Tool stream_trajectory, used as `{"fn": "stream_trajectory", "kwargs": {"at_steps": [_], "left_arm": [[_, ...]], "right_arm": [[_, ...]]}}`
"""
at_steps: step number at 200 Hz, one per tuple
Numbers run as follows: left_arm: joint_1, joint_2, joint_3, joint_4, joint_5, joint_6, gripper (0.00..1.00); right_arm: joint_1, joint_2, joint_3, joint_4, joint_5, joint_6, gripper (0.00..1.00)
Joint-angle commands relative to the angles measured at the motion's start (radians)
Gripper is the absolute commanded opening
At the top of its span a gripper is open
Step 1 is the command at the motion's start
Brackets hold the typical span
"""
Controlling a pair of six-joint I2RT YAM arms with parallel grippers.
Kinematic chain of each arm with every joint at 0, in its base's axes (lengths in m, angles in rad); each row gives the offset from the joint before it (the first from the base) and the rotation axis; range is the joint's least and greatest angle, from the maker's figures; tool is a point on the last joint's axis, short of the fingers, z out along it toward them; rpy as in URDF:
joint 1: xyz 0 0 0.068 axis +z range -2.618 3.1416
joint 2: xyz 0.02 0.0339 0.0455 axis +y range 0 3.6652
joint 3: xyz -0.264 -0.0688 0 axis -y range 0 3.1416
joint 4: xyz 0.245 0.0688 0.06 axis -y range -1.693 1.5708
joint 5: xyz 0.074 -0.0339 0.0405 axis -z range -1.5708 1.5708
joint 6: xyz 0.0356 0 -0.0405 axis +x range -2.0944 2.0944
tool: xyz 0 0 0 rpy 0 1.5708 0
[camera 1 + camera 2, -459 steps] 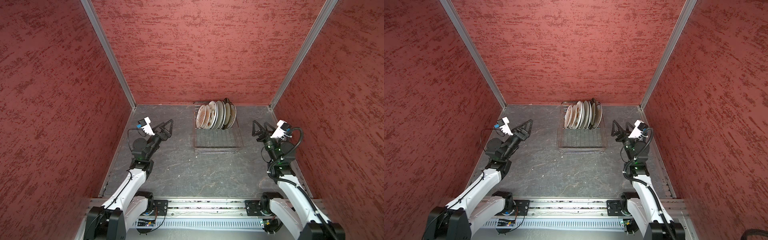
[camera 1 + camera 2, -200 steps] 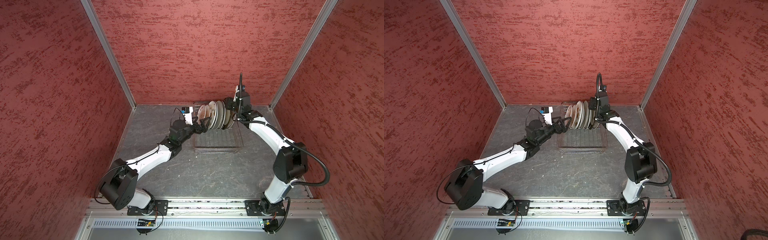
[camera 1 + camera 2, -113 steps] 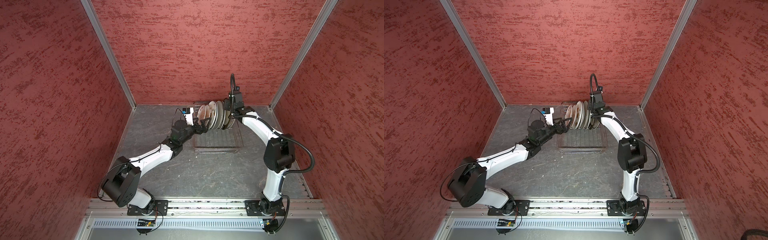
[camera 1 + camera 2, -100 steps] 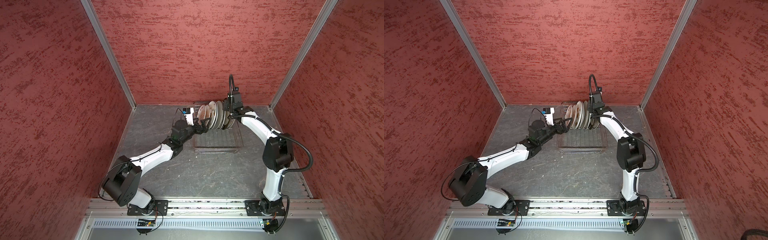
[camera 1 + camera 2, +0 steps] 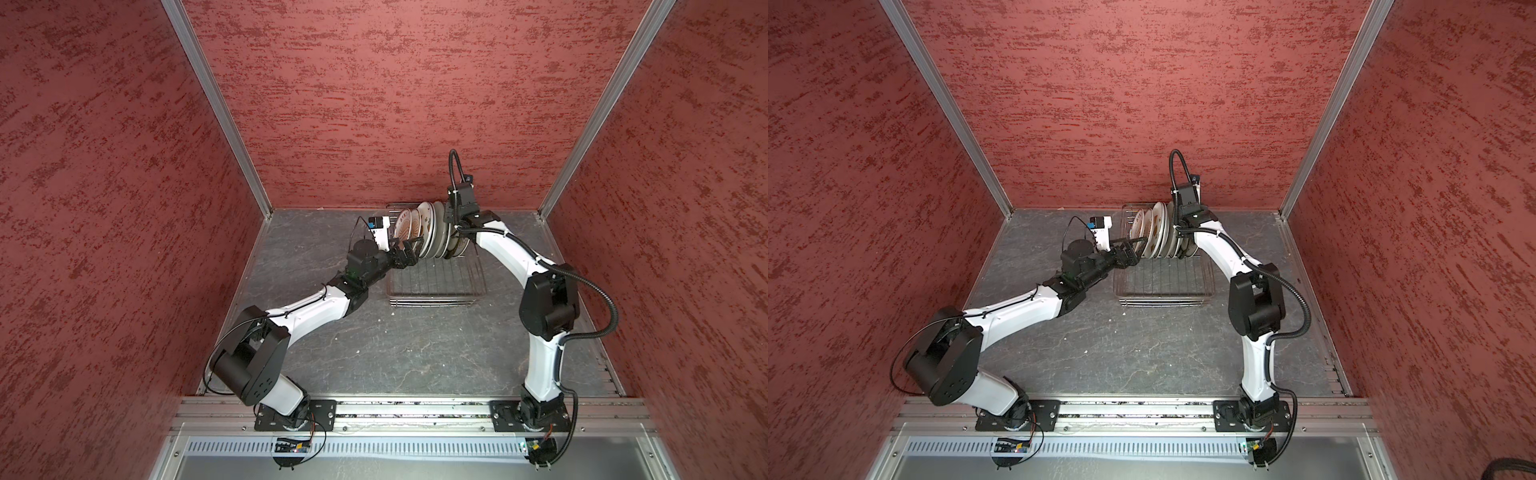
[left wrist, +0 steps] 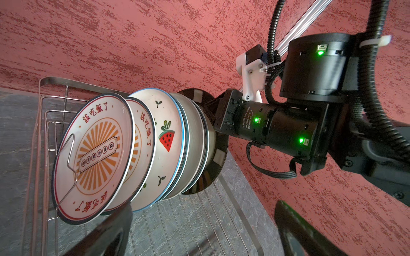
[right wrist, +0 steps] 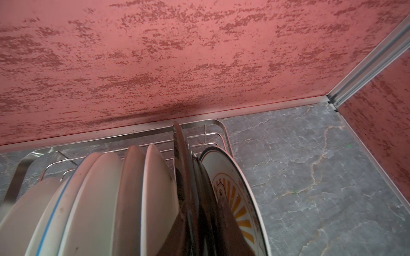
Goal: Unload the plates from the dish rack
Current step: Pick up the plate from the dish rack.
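Observation:
The dish rack (image 5: 436, 293) (image 5: 1163, 297) stands at the back wall, with several plates upright in its rear half. At the row's left end is an orange-sunburst plate (image 6: 95, 155), then another like it, a watermelon plate (image 6: 166, 137) and white plates (image 7: 153, 188). My left gripper (image 5: 413, 248) (image 6: 203, 210) is open, raised in front of the sunburst plate, and touches nothing. From above, my right gripper (image 7: 197, 212) (image 5: 451, 230) straddles a dark brown plate (image 7: 177, 141) (image 6: 213, 170) near the right end, one finger closing in on each face. A further sunburst plate (image 7: 233, 188) stands just right of it.
The red back wall (image 5: 395, 104) rises right behind the rack, and red side walls close in both sides. Grey stone-pattern floor (image 5: 395, 345) runs from the rack to the metal rail (image 5: 395, 411) that carries both arm bases. A wire prong (image 6: 71, 159) crosses the front sunburst plate.
The right gripper's jaws have narrowed onto the dark plate, and the right elbow has folded inward. The left arm has reached in toward the rack and stays open.

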Motion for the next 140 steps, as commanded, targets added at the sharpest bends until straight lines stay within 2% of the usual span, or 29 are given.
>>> {"fn": "stream_trajectory", "kwargs": {"at_steps": [1, 17, 106, 125, 140], "left_arm": [[-0.003, -0.011, -0.005, 0.022, 0.01, -0.008, 0.99], [-0.005, -0.014, -0.011, 0.025, 0.013, -0.01, 0.99], [-0.003, -0.019, -0.082, 0.11, -0.02, -0.02, 1.0], [-0.002, -0.014, -0.076, 0.105, -0.015, -0.022, 0.99], [-0.002, -0.012, -0.07, 0.098, -0.008, -0.023, 0.99]], "right_arm": [[0.019, 0.006, 0.026, -0.034, 0.091, -0.022, 0.21], [0.025, -0.001, 0.027, -0.031, 0.103, -0.042, 0.19], [0.027, 0.012, 0.027, -0.046, 0.11, -0.087, 0.18], [0.027, 0.014, 0.034, -0.045, 0.117, -0.096, 0.09], [0.028, 0.01, 0.042, -0.046, 0.117, -0.099, 0.08]]}}
